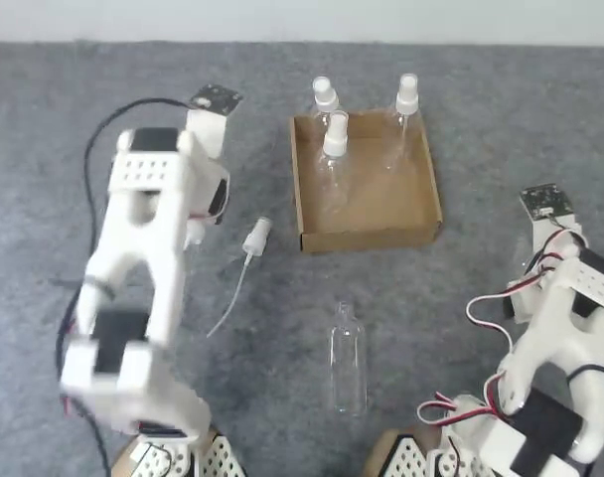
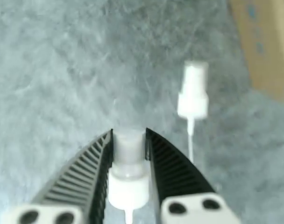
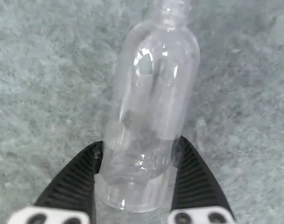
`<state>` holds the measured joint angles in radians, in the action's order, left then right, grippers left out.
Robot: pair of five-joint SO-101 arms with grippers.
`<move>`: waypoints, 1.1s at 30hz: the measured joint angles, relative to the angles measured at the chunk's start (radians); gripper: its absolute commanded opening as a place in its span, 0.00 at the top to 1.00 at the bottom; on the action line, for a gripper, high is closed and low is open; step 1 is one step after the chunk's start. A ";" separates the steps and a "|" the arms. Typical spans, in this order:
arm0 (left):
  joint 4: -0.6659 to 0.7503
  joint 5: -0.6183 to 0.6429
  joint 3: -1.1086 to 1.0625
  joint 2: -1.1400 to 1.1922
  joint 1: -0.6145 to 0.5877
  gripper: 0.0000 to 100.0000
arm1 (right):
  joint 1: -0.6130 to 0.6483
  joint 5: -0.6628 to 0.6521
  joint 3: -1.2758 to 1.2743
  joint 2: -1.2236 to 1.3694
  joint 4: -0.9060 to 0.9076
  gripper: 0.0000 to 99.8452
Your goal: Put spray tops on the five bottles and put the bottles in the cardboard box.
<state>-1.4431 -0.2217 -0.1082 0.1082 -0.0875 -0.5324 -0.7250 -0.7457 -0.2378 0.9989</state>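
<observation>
My left gripper [image 2: 129, 140] is shut on a white spray top [image 2: 128, 175], above the grey carpet. A second spray top [image 2: 193, 95] with its thin tube lies just beyond it, seen on the carpet [image 1: 254, 238] left of the cardboard box [image 1: 307, 189]. Three capped bottles [image 1: 334, 159] stand in the box. One clear uncapped bottle [image 1: 347, 358] rests in the middle of the carpet. My right gripper [image 3: 139, 147] is shut around the lower body of another clear uncapped bottle [image 3: 153, 98], a finger on each side.
The left arm [image 1: 143, 258] spans the left side, its cable looping behind it. The right arm [image 1: 565, 328] with its loose wires sits at the right edge. Grey carpet covers the table; open carpet lies between the box and the middle bottle.
</observation>
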 measured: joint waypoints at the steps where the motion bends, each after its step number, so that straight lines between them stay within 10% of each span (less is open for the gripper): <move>1: 0.006 0.000 -0.054 -0.071 0.002 0.98 | 0.000 -0.002 -0.006 0.000 0.000 0.99; 16: 0.172 0.020 -0.626 -0.591 0.069 0.98 | 0.003 -0.052 -0.051 -0.002 -0.002 0.77; 33: 0.276 0.049 -0.744 -0.628 0.097 0.98 | 0.144 0.075 0.216 0.000 0.195 0.77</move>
<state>-1.1669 -0.1726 -0.8523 -0.5194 0.0092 -0.3882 -0.6498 -0.5294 -0.2378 1.1937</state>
